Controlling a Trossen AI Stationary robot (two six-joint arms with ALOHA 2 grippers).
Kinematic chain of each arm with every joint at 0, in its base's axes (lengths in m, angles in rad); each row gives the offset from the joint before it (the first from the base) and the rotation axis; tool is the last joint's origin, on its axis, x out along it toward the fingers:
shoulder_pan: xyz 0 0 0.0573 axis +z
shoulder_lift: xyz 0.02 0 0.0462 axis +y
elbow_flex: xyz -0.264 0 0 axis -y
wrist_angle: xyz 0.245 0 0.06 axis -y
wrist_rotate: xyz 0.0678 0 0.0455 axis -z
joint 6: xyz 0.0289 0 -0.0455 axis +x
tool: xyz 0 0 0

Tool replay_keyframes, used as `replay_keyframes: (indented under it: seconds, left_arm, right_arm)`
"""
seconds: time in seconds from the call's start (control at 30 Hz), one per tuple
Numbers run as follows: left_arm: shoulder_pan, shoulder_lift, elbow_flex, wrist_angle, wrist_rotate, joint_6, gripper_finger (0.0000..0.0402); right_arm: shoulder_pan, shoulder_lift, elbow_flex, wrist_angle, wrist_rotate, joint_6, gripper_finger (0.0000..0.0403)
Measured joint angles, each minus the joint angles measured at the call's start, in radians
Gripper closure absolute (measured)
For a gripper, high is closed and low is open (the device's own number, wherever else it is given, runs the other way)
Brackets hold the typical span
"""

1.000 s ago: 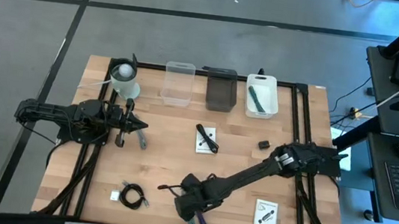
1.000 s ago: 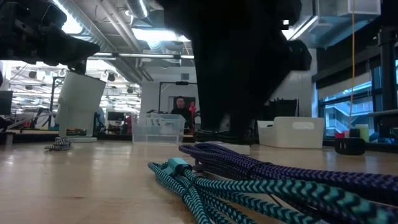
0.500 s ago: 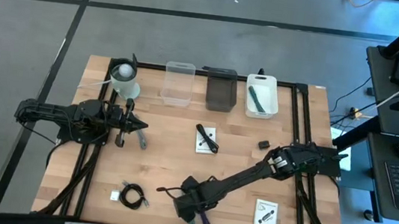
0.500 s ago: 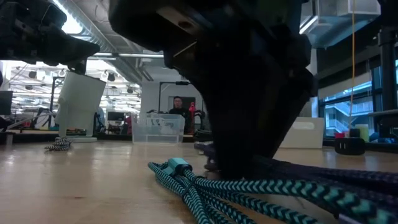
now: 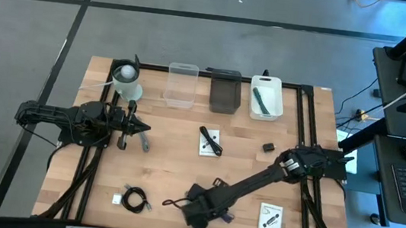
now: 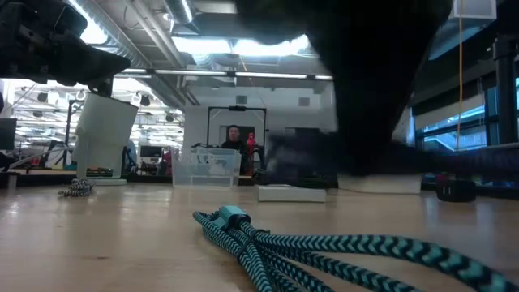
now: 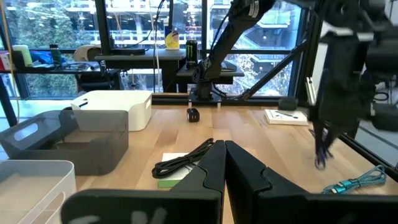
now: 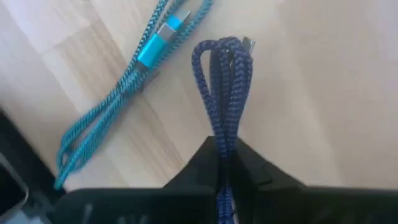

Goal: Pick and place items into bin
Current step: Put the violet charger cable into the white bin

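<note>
Fingers of the right gripper (image 8: 227,163) pinch the purple braided cable (image 8: 225,74) above the table (image 5: 174,164). The teal braided cable (image 8: 124,74) lies below; the left gripper (image 7: 225,163) rests squeezed together

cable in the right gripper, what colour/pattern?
Dark blue-purple braided cable, bundled in loops, pinched in the right gripper. Shows best in the right wrist view.

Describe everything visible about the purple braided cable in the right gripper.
The purple braided cable is a woven, fabric-sheathed cord folded into a bundle of several loops, with a small plug tip showing at the looped end. The right gripper is shut on the bundle, holding it clear of the wooden table, apart from the teal braided cable lying flat there.
</note>
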Motion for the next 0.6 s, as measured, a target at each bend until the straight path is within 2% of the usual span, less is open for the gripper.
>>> replay_keyframes:
  seconds: [0.2, 0.47, 0.6]
  left_arm:
    - [0.000, 0.000, 0.000, 0.000, 0.000, 0.000, 0.0398]
    - [0.000, 0.000, 0.000, 0.000, 0.000, 0.000, 0.0398]
    - [0.000, 0.000, 0.000, 0.000, 0.000, 0.000, 0.0398]
  right_arm:
    - [0.024, -0.083, -0.003, -0.112, 0.101, -0.048, 0.0388]
    - [0.026, -0.132, -0.005, -0.193, 0.175, -0.073, 0.0388]
    - [0.024, -0.172, -0.088, -0.176, 0.176, -0.065, 0.0388]
